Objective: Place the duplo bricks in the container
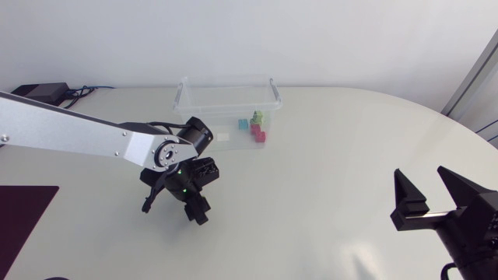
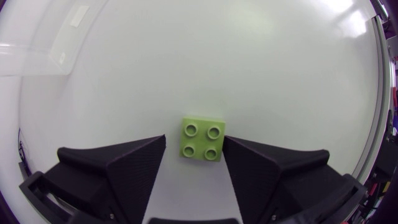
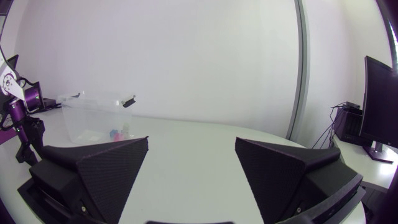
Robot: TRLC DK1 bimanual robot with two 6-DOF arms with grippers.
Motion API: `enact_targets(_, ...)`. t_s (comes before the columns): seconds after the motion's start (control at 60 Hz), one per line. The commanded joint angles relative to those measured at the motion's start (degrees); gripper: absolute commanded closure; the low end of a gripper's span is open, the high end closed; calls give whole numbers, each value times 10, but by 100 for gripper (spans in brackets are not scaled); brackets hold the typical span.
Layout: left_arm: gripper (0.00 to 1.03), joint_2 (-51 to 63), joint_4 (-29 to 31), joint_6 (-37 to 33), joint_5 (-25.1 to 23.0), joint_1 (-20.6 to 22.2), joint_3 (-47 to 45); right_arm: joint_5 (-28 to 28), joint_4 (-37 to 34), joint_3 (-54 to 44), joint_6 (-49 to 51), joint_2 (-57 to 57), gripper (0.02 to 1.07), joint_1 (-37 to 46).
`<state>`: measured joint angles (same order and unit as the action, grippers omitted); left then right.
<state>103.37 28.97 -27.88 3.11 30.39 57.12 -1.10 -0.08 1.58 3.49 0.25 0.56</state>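
Note:
A light green duplo brick (image 2: pixel 202 139) lies studs-up on the white table between the fingers of my left gripper (image 2: pixel 194 152). One finger is at the brick's side and a narrow gap separates the other from it, so the gripper is open. From above, my left gripper (image 1: pixel 174 207) points down at the table in front of the clear plastic container (image 1: pixel 226 99) and hides the brick. Blue, green and pink bricks (image 1: pixel 255 126) lie in the container. At the table's near right my right gripper (image 1: pixel 429 191) is open and empty, facing the back wall.
A small white label (image 1: pixel 224 137) shows in the front part of the container. A dark mat (image 1: pixel 23 211) covers the table's near left corner. A black box with cables (image 1: pixel 43 91) sits at the back left.

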Motion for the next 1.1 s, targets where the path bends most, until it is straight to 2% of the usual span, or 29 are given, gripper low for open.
enact_targets(0.0, 61, 13, 1, 14, 0, -3, 17, -1, -5, -16, 11, -5, 6, 6)
enact_targets(0.1, 72, 10, 10, 14, -3, 2, 14, -1, -5, -16, 11, -4, 6, 6)
enact_targets(0.317, 72, -42, 25, 14, -7, 5, 8, -1, -5, -16, 11, -4, 6, 6)
enact_targets(0.467, 72, -125, 29, 14, -6, 3, 13, -1, -5, -16, 11, -4, 6, 6)
enact_targets(0.8, 72, -185, 34, 22, -6, -38, 65, -1, -5, -16, 11, -4, 6, 6)
enact_targets(0.883, 72, -188, 17, 39, -6, -45, 91, -1, -5, -16, 11, -4, 6, 6)
enact_targets(0.933, 72, -189, -19, 56, -6, -54, 102, -1, -5, -16, 11, -4, 6, 6)
enact_targets(1.083, 72, -176, -76, 90, -6, -64, 131, -1, -5, -16, 11, -5, 6, 6)
